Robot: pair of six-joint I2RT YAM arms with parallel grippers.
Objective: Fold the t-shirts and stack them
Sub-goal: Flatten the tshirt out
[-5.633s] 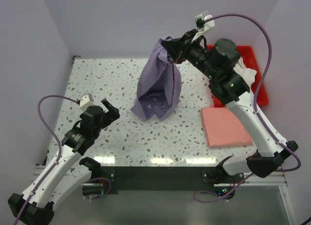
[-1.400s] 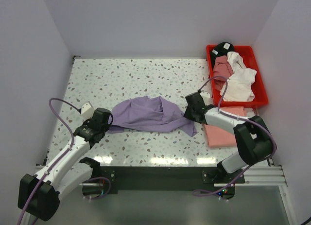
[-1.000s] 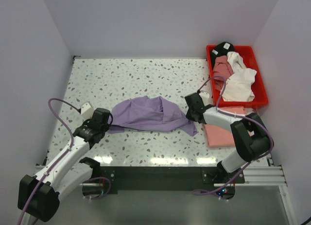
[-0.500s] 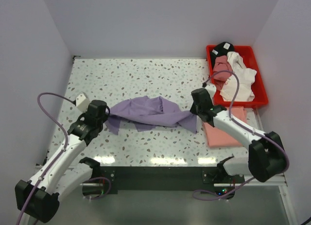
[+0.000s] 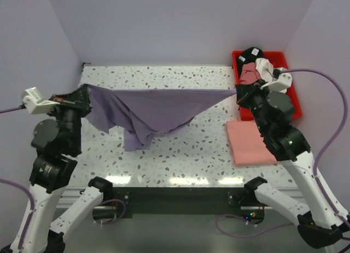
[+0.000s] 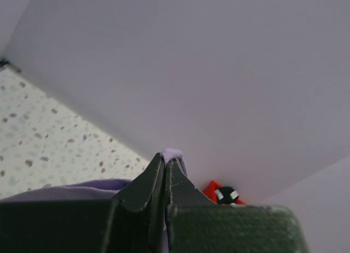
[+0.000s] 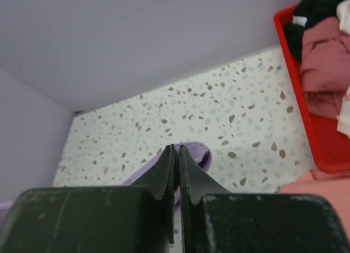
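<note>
- Speckled table (image 5: 180, 154) below, shirt (image 5: 153, 108) stretched nine to three o'clock.
- Clamped on its corners: left gripper (image 6: 165, 161), right gripper (image 7: 175, 152).
- Overpull could slip one corner free.

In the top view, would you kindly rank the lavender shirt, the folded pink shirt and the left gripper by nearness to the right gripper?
1. lavender shirt: in its grip, stretching left.
2. folded pink shirt: table, near right.
3. left gripper: far left.

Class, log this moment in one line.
purple shirt: top edge taut | left pincer: shut on it | right pincer: shut on it | pink shirt: folded
</note>
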